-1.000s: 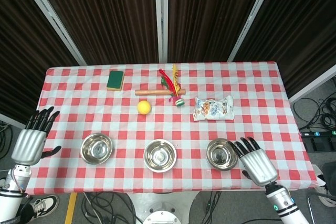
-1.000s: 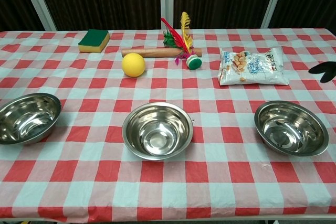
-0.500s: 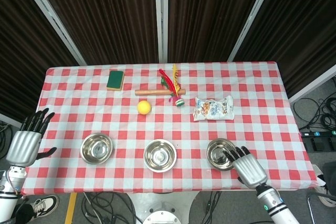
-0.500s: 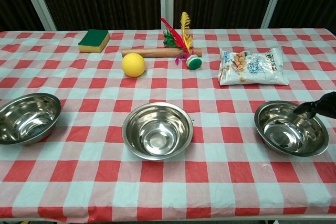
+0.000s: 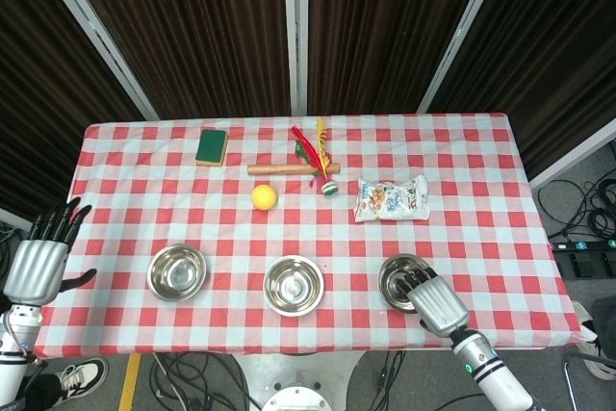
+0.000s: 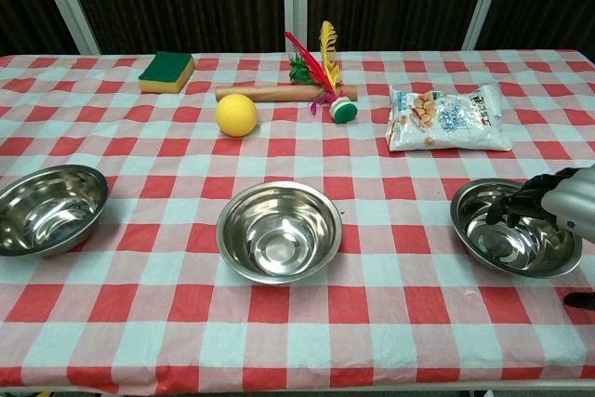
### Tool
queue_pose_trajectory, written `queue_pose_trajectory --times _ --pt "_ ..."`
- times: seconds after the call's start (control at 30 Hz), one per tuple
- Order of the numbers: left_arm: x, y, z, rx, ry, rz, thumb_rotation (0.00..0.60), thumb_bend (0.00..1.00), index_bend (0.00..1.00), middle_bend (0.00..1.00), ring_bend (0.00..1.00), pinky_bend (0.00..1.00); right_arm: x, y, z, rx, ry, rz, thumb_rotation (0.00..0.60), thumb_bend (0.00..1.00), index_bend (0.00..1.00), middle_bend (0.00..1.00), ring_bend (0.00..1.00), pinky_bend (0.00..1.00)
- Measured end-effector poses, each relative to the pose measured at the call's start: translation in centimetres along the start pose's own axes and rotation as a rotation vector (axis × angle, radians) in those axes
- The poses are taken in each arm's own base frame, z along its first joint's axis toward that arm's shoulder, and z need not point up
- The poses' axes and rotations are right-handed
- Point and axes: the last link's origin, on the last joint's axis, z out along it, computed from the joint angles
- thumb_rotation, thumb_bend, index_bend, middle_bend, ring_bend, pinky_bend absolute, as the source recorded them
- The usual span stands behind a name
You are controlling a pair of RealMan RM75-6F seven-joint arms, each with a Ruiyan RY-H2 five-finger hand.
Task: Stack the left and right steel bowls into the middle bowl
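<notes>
Right hand (image 5: 438,303) now over right bowl (image 6: 514,240), of three.

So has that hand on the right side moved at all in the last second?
Yes. The right hand has slid left over the right bowl, and its fingers now reach inside the rim.
</notes>
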Motion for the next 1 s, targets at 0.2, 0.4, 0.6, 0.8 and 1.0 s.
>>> queue_pose_trajectory --times 0.2,0.4,0.6,0.8,1.0 --pt "0.0 -0.3 0.2 0.007 0.001 0.008 0.6 0.03 0.06 0.0 0.01 0.09 -0.3 -0.1 1.1 0.009 -0.022 0.03 0.6 0.11 0.31 0.35 0.26 0.33" --pt "-0.3 -0.4 0.4 0.008 -0.011 0.015 0.6 0.06 0.06 0.0 0.01 0.09 -0.3 -0.3 1.9 0.025 -0.033 0.055 0.6 0.22 0.37 0.4 0.29 0.36" --pt "-0.4 -0.6 0.5 0.012 -0.015 0.013 0.6 0.07 0.06 0.0 0.01 0.09 -0.4 -0.4 2.4 0.029 -0.036 0.072 0.6 0.27 0.46 0.47 0.35 0.42" --pt "-0.5 -0.7 0.5 0.013 -0.022 0.009 0.6 0.07 0.06 0.0 0.01 0.09 -0.8 -0.5 2.8 0.028 -0.047 0.076 0.6 0.3 0.56 0.53 0.42 0.49" --pt "-0.6 -0.9 0.5 0.014 -0.023 0.003 0.6 0.07 0.06 0.0 0.01 0.09 -1.0 -0.5 3.0 0.022 -0.066 0.077 0.6 0.33 0.59 0.56 0.45 0.52"
